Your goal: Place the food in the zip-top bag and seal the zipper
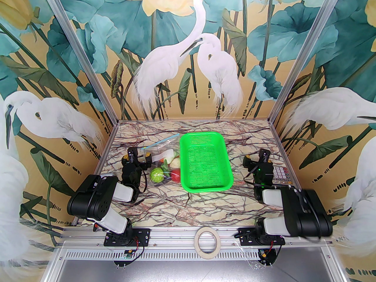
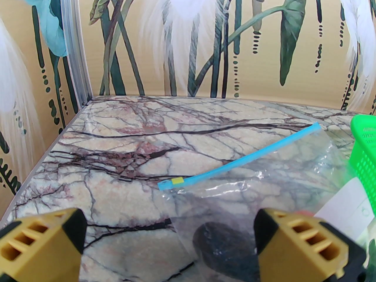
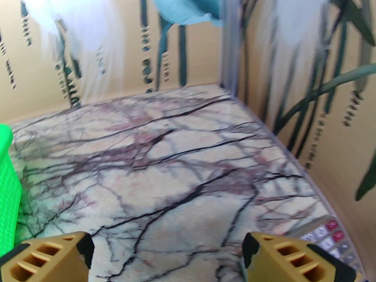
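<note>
Clear plastic, flat on the marble-patterned counter (image 1: 205, 207), is the zip-top bag (image 1: 165, 154), lying just left of a bright green mesh basket (image 1: 202, 135) and touching or nearly touching its near-left side. The food (image 1: 175, 162) sits bunched in the bag's near half and is seen through the film: a round green piece (image 1: 157, 175), a red tomato (image 1: 175, 175) beside it, and paler pieces behind them. The left wrist view shows a dark eggplant (image 2: 223, 245) under the plastic. The zipper (image 1: 160, 143) is a thin light-blue strip running diagonally along the bag's far edge, and in the left wrist view its small yellow slider tab (image 2: 177, 181) sits near the strip's left end. Whether the mouth is sealed cannot be told. The left end effector (image 1: 140, 157) hovers at the bag's left side with its fingers spread wide, the near part of the bag between them in the wrist view and nothing pinched. The right end effector (image 1: 256, 157) is well to the right of the basket over bare counter, fingers likewise spread and holding nothing. A calculator (image 1: 282, 175) lies near the right wall just beside it. A roll of tape (image 1: 207, 241) rests on the frame rail between the two arm bases.
</note>
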Controlling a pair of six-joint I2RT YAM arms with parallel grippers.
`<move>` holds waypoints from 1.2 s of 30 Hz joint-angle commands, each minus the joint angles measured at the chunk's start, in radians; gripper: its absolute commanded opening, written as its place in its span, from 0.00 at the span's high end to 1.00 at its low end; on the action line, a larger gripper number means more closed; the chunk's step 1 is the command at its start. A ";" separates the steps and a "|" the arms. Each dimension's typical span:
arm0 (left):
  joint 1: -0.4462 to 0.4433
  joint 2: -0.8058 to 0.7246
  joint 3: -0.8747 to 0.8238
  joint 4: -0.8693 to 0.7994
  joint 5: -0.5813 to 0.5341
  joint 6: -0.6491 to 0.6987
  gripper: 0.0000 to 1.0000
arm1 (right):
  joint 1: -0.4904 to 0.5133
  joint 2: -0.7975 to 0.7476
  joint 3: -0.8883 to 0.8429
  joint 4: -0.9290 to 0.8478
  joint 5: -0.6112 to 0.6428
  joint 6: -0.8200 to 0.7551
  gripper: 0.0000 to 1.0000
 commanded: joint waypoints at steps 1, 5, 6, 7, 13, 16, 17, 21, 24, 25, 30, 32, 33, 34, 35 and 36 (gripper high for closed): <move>0.006 -0.011 0.003 0.006 0.010 -0.006 0.00 | -0.001 0.042 0.048 0.083 -0.141 -0.047 0.09; 0.006 -0.013 0.008 -0.005 0.011 -0.007 0.00 | -0.010 0.030 0.174 -0.178 -0.115 -0.027 0.01; 0.006 -0.016 0.016 -0.022 0.007 -0.008 0.00 | -0.011 0.038 0.171 -0.155 -0.112 -0.026 0.00; 0.009 -0.018 0.029 -0.048 0.002 -0.012 0.00 | -0.011 0.034 0.176 -0.170 -0.110 -0.026 0.01; 0.031 -0.028 0.081 -0.162 -0.028 -0.055 0.00 | 0.001 0.034 0.170 -0.160 -0.088 -0.035 0.01; 0.031 -0.030 0.078 -0.159 -0.029 -0.054 0.00 | 0.001 0.034 0.171 -0.160 -0.088 -0.035 0.01; 0.031 -0.030 0.077 -0.160 -0.029 -0.054 0.00 | 0.002 0.034 0.171 -0.159 -0.086 -0.035 0.01; 0.031 -0.029 0.077 -0.158 -0.028 -0.055 0.00 | 0.003 0.034 0.171 -0.161 -0.088 -0.034 0.01; 0.031 -0.030 0.077 -0.158 -0.028 -0.055 0.00 | 0.003 0.034 0.171 -0.159 -0.088 -0.035 0.01; 0.031 -0.030 0.077 -0.158 -0.028 -0.055 0.00 | 0.003 0.034 0.170 -0.159 -0.088 -0.034 0.01; 0.031 -0.029 0.077 -0.158 -0.028 -0.054 0.00 | 0.002 0.034 0.170 -0.160 -0.089 -0.035 0.01; 0.031 -0.030 0.075 -0.156 -0.029 -0.053 0.00 | 0.003 0.034 0.171 -0.160 -0.088 -0.035 0.01; 0.031 -0.029 0.074 -0.153 -0.027 -0.053 0.00 | 0.002 0.034 0.171 -0.160 -0.089 -0.034 0.01; 0.031 -0.029 0.072 -0.148 -0.025 -0.051 0.00 | 0.003 0.034 0.171 -0.159 -0.088 -0.034 0.01; 0.031 -0.029 0.070 -0.144 -0.023 -0.050 0.00 | 0.002 0.034 0.170 -0.159 -0.088 -0.035 0.01; 0.031 -0.029 0.067 -0.140 -0.020 -0.049 0.00 | 0.003 0.034 0.171 -0.159 -0.088 -0.035 0.01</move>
